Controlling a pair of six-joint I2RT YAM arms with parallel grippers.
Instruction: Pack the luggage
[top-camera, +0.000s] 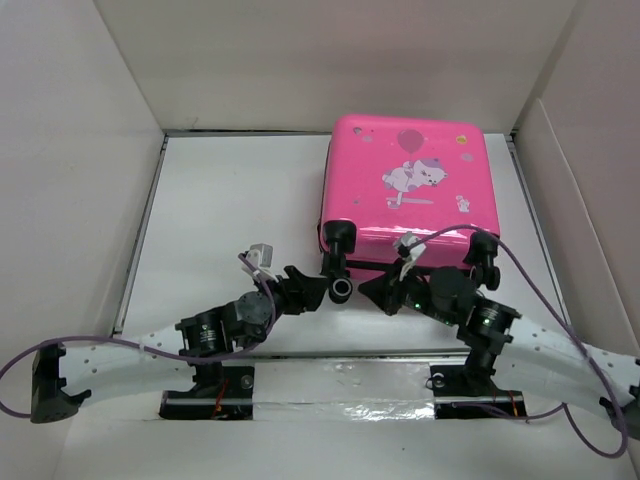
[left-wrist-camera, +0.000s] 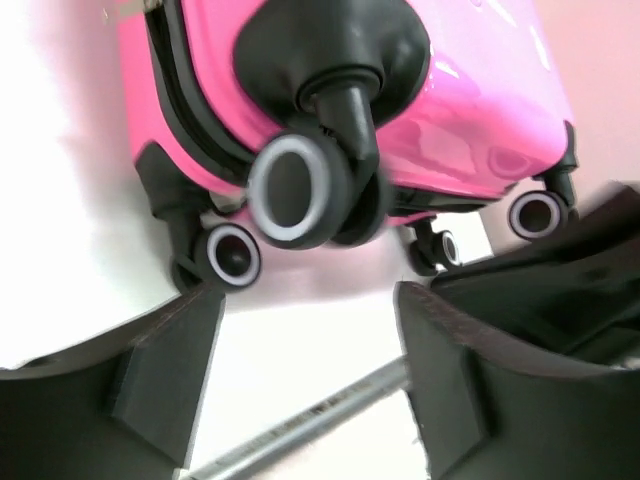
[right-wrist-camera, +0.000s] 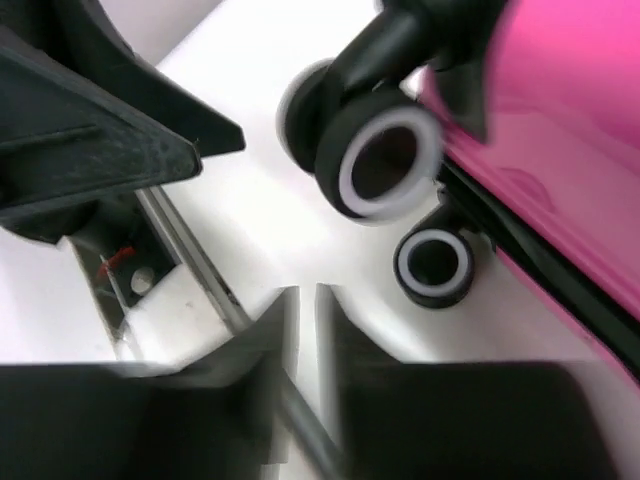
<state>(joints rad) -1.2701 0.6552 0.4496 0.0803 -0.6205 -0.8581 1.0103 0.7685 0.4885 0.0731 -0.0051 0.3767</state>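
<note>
The setting looks like a robotics lab test cell, not a lived-in room. A bare white table (top-camera: 230, 190) is boxed in by plain white panels (top-camera: 70, 150) that stand beyond and to either side of the left gripper (top-camera: 318, 285) and the right gripper (top-camera: 372, 293). Behind the grippers, the arm bases (top-camera: 205, 385) sit on black mounts along a strip of silvery tape (top-camera: 340, 390). Purple cables (top-camera: 540, 290) trail loose from the wrists.

readable text: none | luggage (top-camera: 360, 190) stickers (top-camera: 412, 178): pictures only
</note>
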